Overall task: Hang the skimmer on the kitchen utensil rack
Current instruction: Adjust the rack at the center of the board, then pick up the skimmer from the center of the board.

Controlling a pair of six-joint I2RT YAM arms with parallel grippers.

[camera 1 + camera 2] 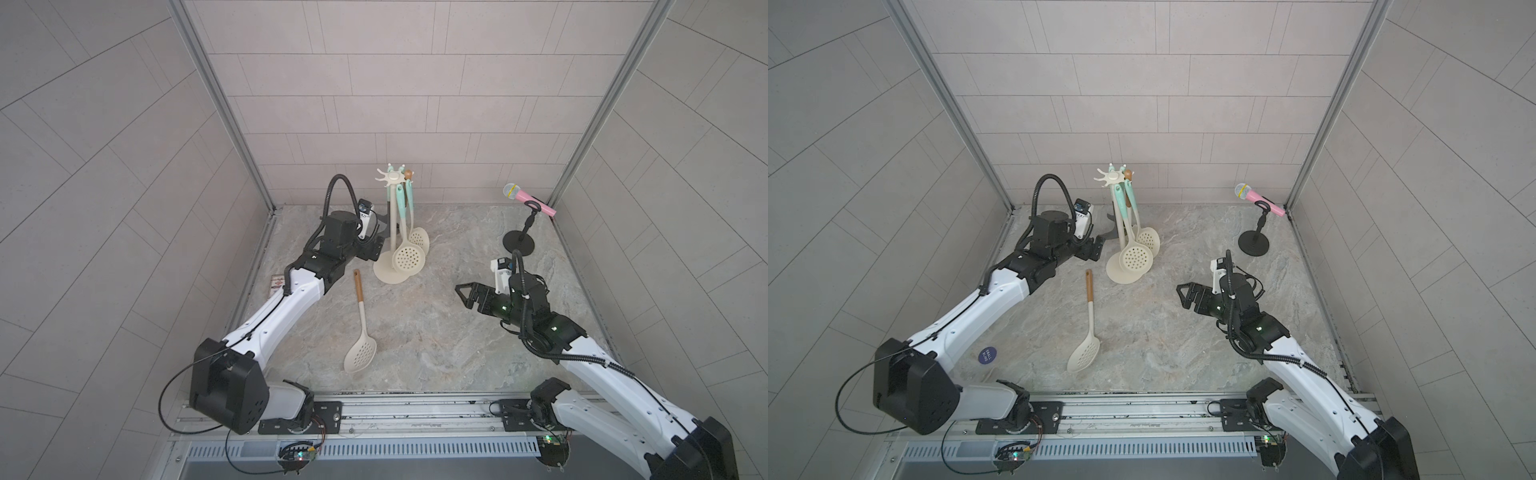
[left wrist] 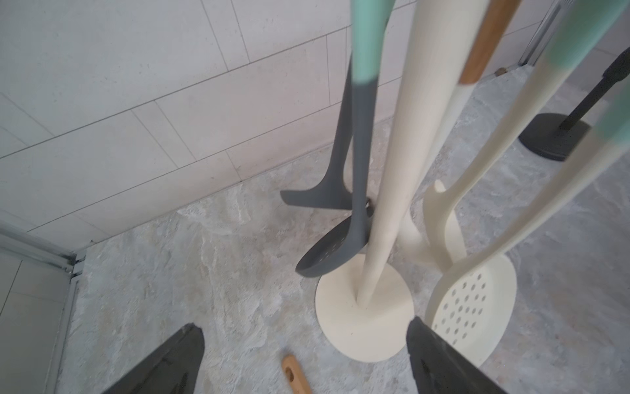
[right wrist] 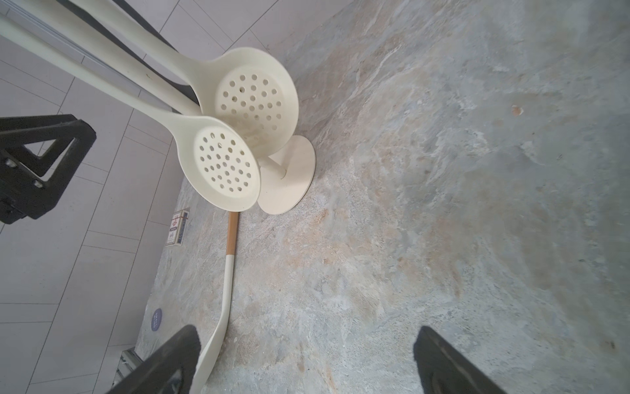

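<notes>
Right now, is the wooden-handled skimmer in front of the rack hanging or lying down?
Lying down. The skimmer rests flat on the table, its handle end near the base of the rack, off every hook.

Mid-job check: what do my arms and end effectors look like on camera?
The left arm and right arm match: white link shells, black joint housings, a black corrugated cable looping over each wrist, thin black wire along the shells. The left end effector and right end effector are matte black with tapered fingers; the right's show triangular cut-outs. Small green lights glow on the right wrist.
</notes>
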